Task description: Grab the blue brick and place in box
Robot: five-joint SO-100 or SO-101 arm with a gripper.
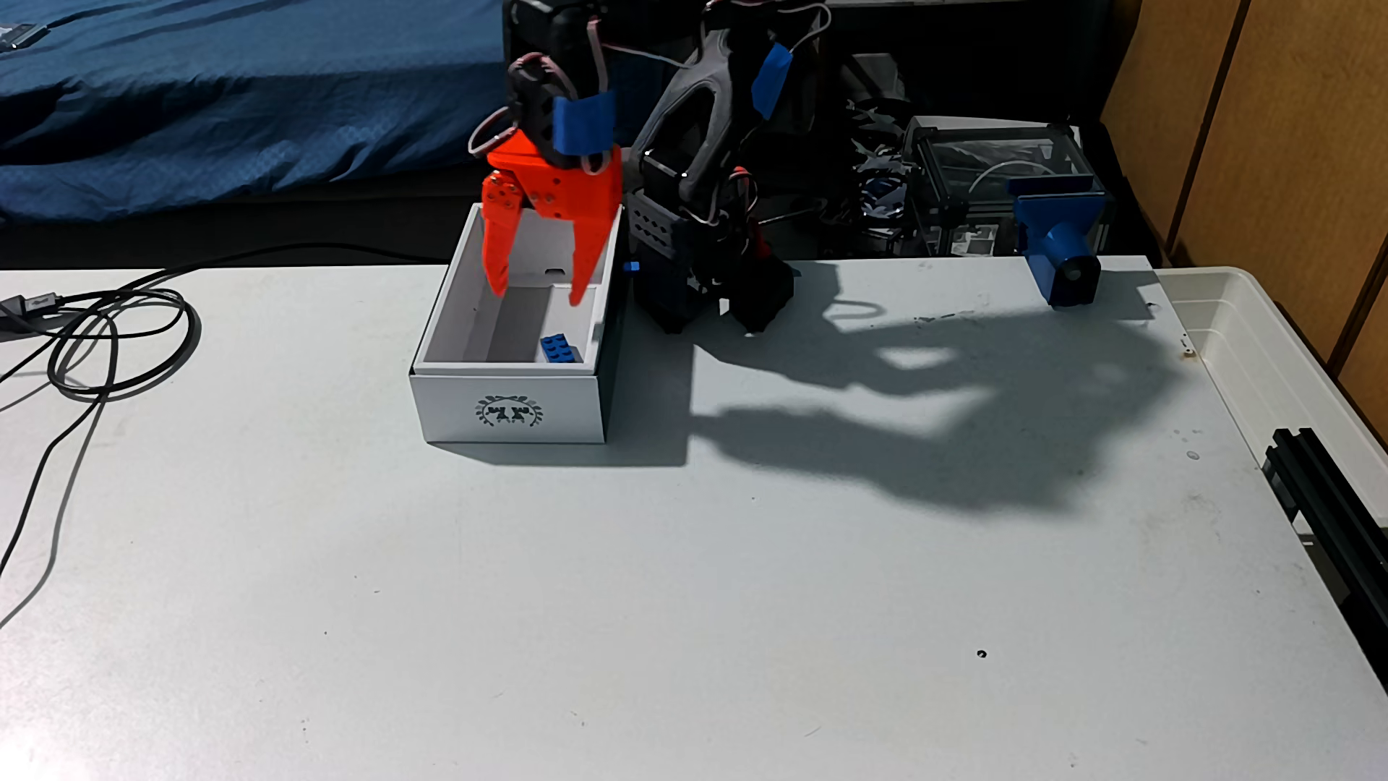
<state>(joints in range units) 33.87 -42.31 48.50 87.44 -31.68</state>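
Tool (537, 294) part open over box (511, 409) w/ blue brick (562, 350) lying inside, near front-right corner.

Count: one blue brick (561, 350), below the part-open jaws; one box (511, 409) under them; one gripper (536, 294); one coiled cable (113, 338) and one blue device (1059, 240), both well apart.

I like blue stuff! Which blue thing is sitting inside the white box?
The small studded blue brick, lying in the box below the open orange tool. The bigger blue device stands at the table's far right edge.
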